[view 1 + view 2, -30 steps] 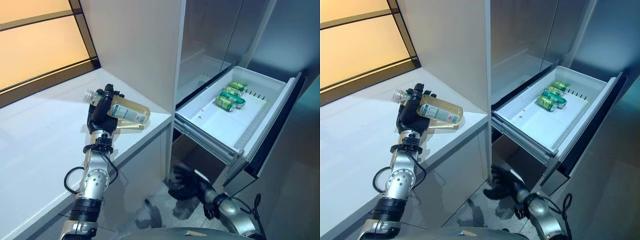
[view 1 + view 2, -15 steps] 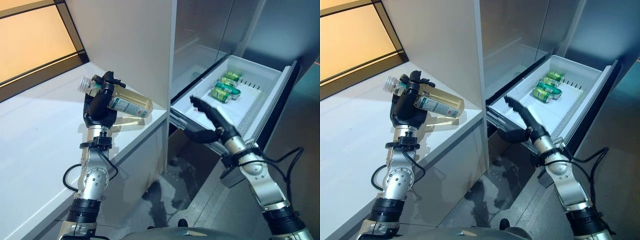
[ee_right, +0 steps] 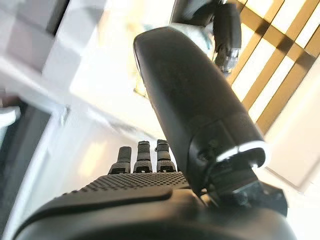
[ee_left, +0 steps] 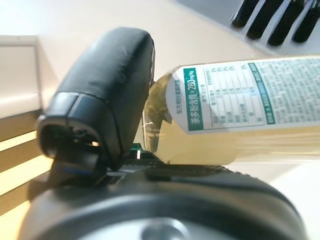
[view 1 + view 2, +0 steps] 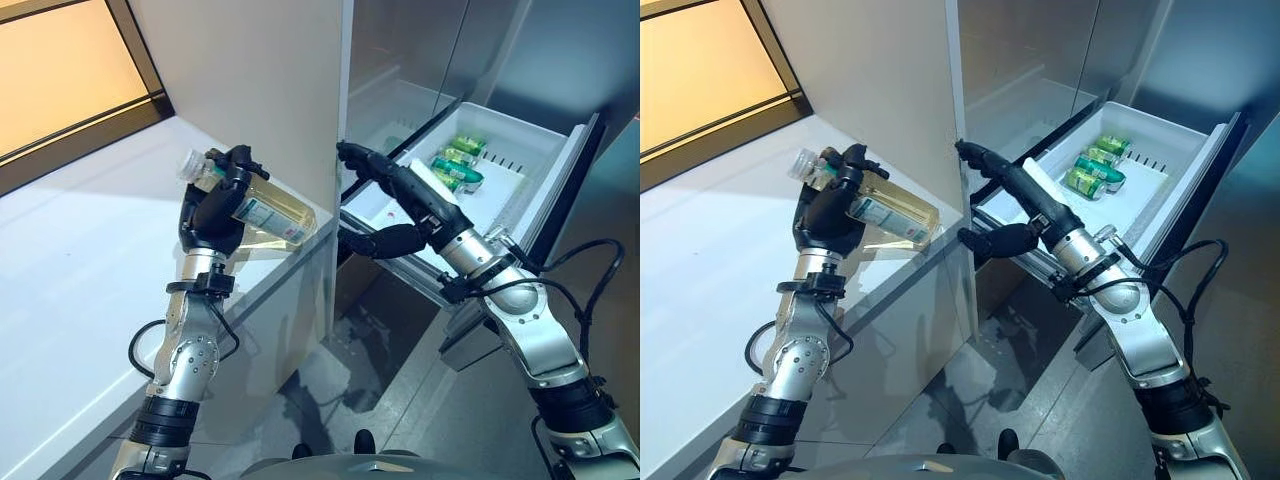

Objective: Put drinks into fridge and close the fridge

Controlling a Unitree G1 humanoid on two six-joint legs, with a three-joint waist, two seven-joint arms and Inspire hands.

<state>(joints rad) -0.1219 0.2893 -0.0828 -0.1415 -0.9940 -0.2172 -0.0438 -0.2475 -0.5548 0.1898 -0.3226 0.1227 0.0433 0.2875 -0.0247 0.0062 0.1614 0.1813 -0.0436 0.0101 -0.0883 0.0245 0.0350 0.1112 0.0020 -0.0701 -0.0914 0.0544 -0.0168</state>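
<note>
My left hand (image 5: 213, 207) is shut on a clear bottle (image 5: 268, 208) of pale yellow drink with a green and white label, held tilted above the edge of the white counter (image 5: 70, 260). The same bottle (image 4: 235, 117) fills the left wrist view. My right hand (image 5: 392, 195) is open, fingers straight, reaching toward the bottle's base beside the white cabinet wall (image 5: 260, 90). Behind it the white fridge drawer (image 5: 530, 190) stands pulled out, with several green cans (image 5: 455, 165) lying in it.
The fridge's grey doors (image 5: 430, 50) rise behind the drawer. A dark-framed window (image 5: 70, 70) borders the counter at the back left. Grey floor (image 5: 450, 420) lies below the drawer.
My right hand rose from low near the floor to the level of the drawer and reached left toward the bottle. The left hand held the bottle and shifted it slightly right.
</note>
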